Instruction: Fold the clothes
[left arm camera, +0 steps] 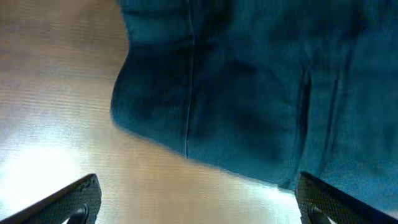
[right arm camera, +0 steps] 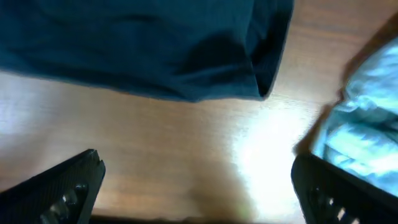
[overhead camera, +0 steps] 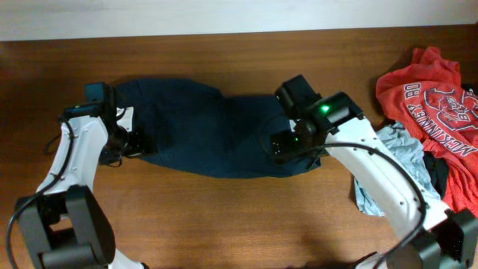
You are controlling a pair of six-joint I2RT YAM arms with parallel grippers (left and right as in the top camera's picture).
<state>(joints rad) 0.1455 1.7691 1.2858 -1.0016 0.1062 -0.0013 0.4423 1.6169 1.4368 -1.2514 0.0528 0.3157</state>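
Navy clothes (overhead camera: 213,134) lie mid-frame on the table (overhead camera: 224,224), both grippers empty.
Left gripper (left arm camera: 199,202) and right gripper (right arm camera: 199,186) gape wide at its ends; red shirt (overhead camera: 429,97) and pale blue cloth (right arm camera: 360,124) crowd the right edge.

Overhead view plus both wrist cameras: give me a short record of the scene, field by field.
garment: navy shorts, lying spread on the table
left pincer: open, low at the shorts' left end, holding nothing
right pincer: open, raised over the shorts' right end, holding nothing
pile at right: red shirt and light blue cloth, apart from the shorts
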